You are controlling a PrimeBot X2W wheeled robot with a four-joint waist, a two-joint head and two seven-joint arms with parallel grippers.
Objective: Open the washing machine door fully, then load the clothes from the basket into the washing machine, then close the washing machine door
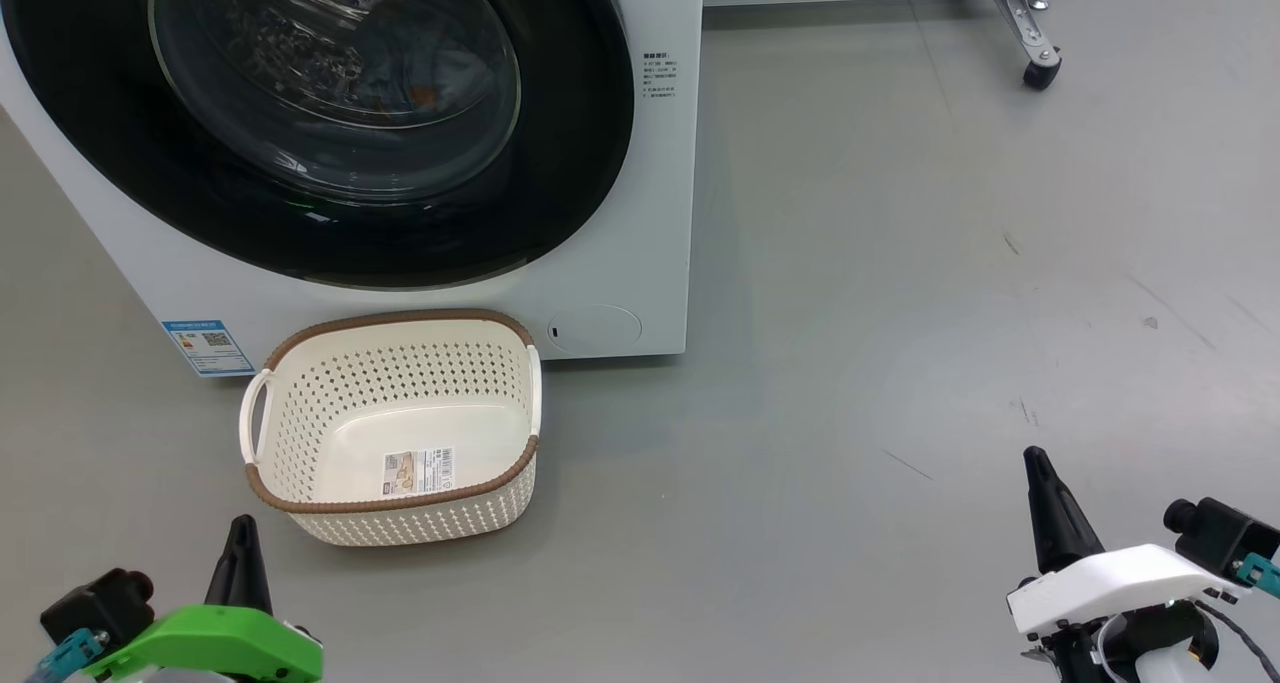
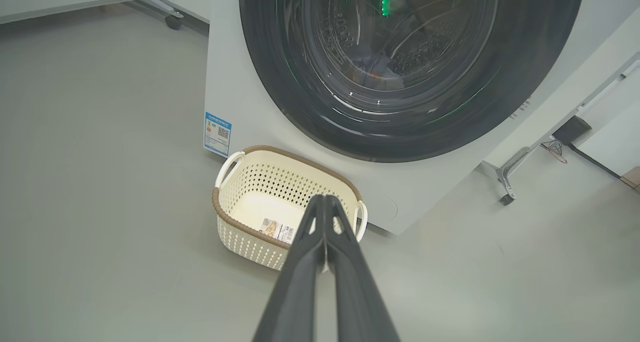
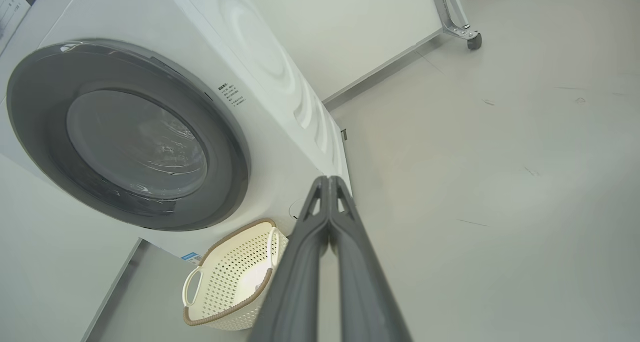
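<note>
The washing machine (image 1: 620, 263) fills the upper left of the head view, its door (image 1: 570, 163) lying flush against the white front. Through the glass, bits of blue and orange clothes (image 2: 372, 70) show dimly inside the drum. On the floor right in front stands the basket (image 1: 420, 528), holding nothing but its label sticker. My left gripper (image 1: 240, 525) sits at the lower left, just short of the basket (image 2: 247, 237), shut and holding nothing. My right gripper (image 1: 1035, 458) is at the lower right over bare floor, also shut and holding nothing. In each wrist view, that gripper's fingers (image 2: 324, 198) (image 3: 327, 179) are pressed together.
A blue label sticker (image 1: 207, 348) is on the machine's lower left corner. A metal leg with a caster wheel (image 1: 1040, 68) stands at the far right beyond the machine. Grey floor (image 1: 900, 363) stretches to the machine's right. Cables (image 2: 557, 149) lie beside another caster leg.
</note>
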